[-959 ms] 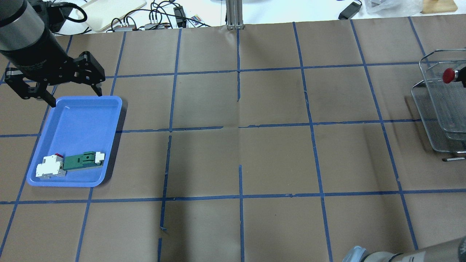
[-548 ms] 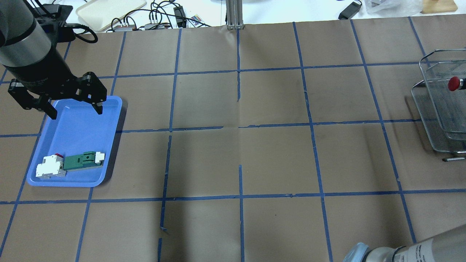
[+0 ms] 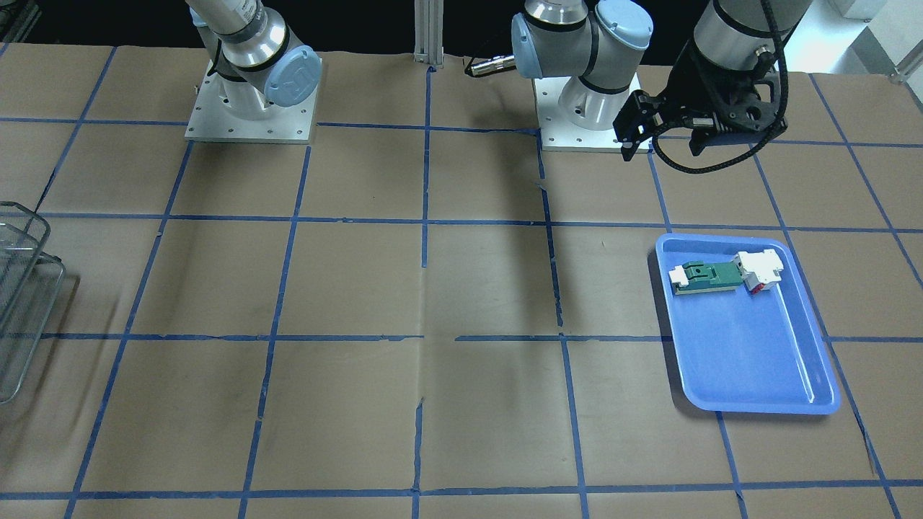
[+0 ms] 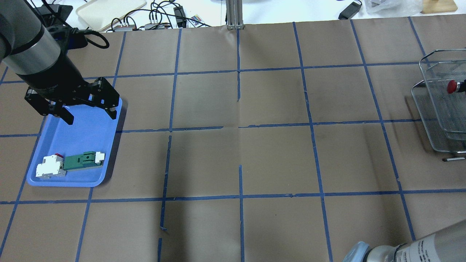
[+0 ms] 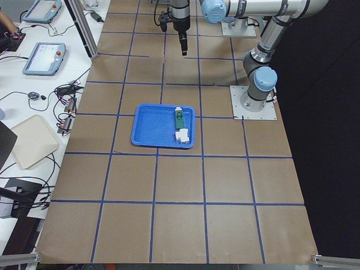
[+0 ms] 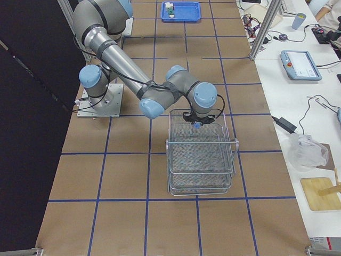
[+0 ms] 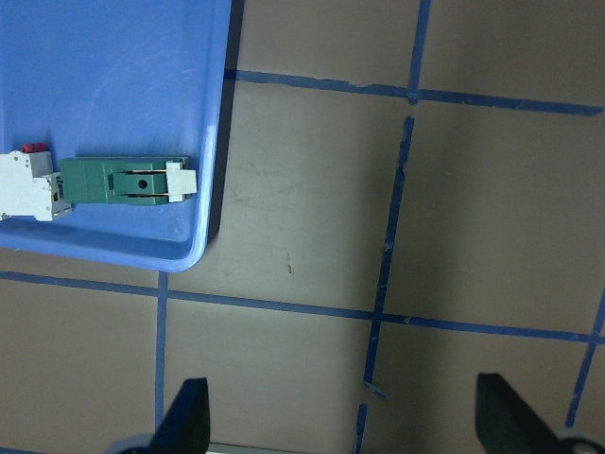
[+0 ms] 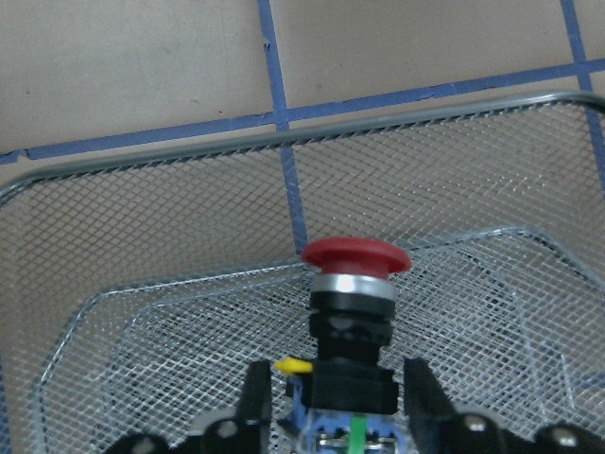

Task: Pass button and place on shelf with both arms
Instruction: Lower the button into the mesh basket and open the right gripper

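The button [image 8: 356, 255], red cap up and black collar below, sits between the fingers [image 8: 423, 392] of my right gripper [image 8: 338, 402], which is opening around its lower body. It hangs inside the top tier of the wire-mesh shelf [image 8: 142, 227], above the mesh floor. In the overhead view the button [image 4: 452, 86] shows at the right edge over the shelf [image 4: 433, 109]; the right gripper is cut off there. The shelf [image 6: 201, 160] stands under the right wrist. My left gripper [image 4: 91, 117] is open and empty high over the bare table beside the blue tray [image 4: 83, 138].
The blue tray [image 3: 750, 360] holds a green-and-white flat part [image 4: 82, 161] and a white block with a red tab [image 4: 49, 167] at its near end. Cables and a cream tray [image 4: 109, 11] lie beyond the table's far-left edge. The right arm's forearm [image 4: 411, 249] crosses the near right corner.
My left gripper has moved nearer and a little right, staying high above the table. The button has shifted slightly right and nearer inside the shelf.
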Controlling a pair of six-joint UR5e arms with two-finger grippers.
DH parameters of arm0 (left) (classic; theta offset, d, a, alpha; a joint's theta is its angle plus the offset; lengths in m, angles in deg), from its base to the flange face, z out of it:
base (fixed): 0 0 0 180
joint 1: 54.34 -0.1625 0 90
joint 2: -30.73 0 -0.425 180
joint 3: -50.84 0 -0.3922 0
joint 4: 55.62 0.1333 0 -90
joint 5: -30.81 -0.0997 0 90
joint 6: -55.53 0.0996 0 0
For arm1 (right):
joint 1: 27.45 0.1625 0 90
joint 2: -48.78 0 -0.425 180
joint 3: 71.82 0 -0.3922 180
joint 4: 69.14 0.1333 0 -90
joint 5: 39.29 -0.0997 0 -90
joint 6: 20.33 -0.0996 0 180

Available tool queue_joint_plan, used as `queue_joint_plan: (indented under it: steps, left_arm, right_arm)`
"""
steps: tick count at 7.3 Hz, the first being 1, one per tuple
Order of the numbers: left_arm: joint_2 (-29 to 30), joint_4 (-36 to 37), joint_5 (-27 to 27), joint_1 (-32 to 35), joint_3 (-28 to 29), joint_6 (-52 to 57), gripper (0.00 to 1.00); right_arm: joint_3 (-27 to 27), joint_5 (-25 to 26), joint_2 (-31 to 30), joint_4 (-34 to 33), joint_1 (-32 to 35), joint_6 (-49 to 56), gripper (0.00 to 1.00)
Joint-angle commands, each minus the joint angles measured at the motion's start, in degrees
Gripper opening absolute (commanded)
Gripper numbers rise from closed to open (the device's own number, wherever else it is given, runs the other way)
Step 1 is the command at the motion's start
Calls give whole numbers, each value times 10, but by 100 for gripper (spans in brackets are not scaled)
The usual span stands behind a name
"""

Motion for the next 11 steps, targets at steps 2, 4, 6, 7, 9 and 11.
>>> queue_joint_plan:
  steps: [2, 4, 6, 7, 9, 11]
  left_arm:
    - [-2, 2, -3, 37, 0, 2, 100]
    - [-7, 2, -4, 31, 0, 58, 100]
    - [-6, 3, 2, 31, -3, 55, 100]
    - [-5, 5, 3, 30, -3, 54, 100]
    - [-4, 6, 3, 30, -3, 53, 100]
    - [-4, 7, 3, 30, -3, 53, 100]
  right_arm:
    - [-4, 0, -67, 72, 6, -39, 100]
    - [-16, -3, -120, 132, 52, -141, 100]
    - [-18, 0, -187, 148, 144, -281, 100]
    - [-15, 4, -202, 142, 216, -387, 100]
    - [-10, 2, -211, 115, 344, -602, 100]
    - [-10, 19, -196, 84, 423, -804, 100]
